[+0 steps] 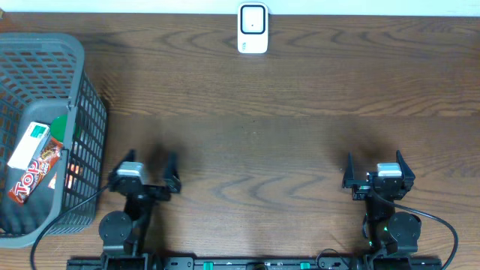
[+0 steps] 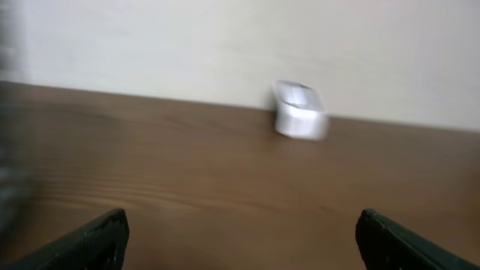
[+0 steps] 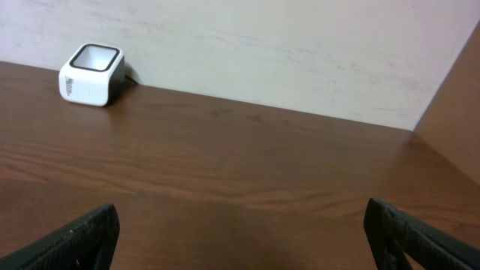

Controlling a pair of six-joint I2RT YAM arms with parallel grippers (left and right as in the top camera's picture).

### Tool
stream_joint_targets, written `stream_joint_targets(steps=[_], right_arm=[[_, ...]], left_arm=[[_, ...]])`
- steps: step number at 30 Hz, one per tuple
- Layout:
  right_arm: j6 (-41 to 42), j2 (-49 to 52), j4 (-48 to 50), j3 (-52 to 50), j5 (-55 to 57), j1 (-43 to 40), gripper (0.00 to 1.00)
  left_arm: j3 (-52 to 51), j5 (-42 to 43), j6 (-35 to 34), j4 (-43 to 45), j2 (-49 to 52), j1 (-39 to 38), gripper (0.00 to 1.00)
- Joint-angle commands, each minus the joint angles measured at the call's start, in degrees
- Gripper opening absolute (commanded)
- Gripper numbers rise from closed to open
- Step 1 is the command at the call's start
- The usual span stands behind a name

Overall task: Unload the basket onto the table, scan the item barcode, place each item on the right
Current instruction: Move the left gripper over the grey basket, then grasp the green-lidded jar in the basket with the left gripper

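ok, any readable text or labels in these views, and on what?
"TOP", then unclear letters: red and brown snack wrapper in the grey plastic mesh basket.
Green and white box: print too small to read.
White barcode scanner: dark side marking, too small to read.

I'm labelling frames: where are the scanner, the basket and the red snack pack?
scanner (image 1: 253, 28), overhead view, top face.
basket (image 1: 91, 127), overhead view, right wall.
red snack pack (image 1: 34, 176), overhead view, wrapper middle.
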Motion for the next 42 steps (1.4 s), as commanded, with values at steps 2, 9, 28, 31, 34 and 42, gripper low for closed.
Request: stream_joint_targets(steps=[2,9,28,31,34,42], right_arm=[[-0.76,-0.15,-0.24,-0.09,-0.46,0.81,0.99],[-0.76,-0.15,-0.24,-0.09,-0.46,0.81,0.99],[-0.76,-0.15,-0.24,-0.09,-0.46,0.81,0.99],[-0.76,-0.15,-0.24,-0.09,-0.46,0.81,0.99],[-0.76,-0.15,-0.24,-0.09,-0.46,0.81,0.99],[-0.76,-0.15,-0.24,-0.09,-0.46,0.81,0.99]], left_arm=[[2.19,21.94,-1.40,0.00,4.63,0.13,0.96],[21.46,28.22,-0.15,-0.02,18.38,0.15,0.96],[113.81,-10.54,-8.07,-69.70,73.57,21.66,0.98],[114.31,-12.46,-8.09,-70.34,74.53,25.59,0.98],[114.25,-10.47,-8.94,-72.17,75.65,26.60,0.98],[114.20,-17.99,-10.62,-78.49,80.32,26.62,0.98]])
